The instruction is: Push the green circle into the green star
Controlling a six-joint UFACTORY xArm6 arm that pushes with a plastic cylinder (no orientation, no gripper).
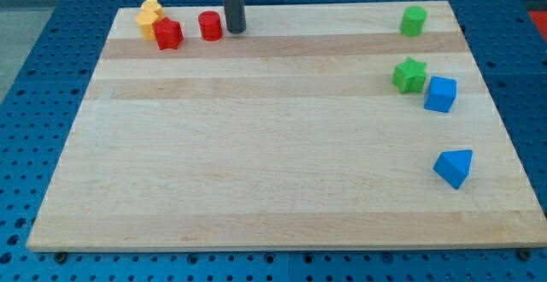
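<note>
The green circle (414, 20) is a short cylinder at the view's top right of the wooden board (256, 145). The green star (409, 75) lies below it, a block's width apart, touching a blue cube (440, 94) at its lower right. My tip (236, 30) stands at the view's top, left of centre, just right of a red cylinder (210, 26). The tip is far to the left of both green blocks.
A red star-like block (168, 34) and a yellow block (150, 18) sit together at the view's top left. A blue triangular block (454, 167) lies at the view's right, below the cube. Blue perforated table surrounds the board.
</note>
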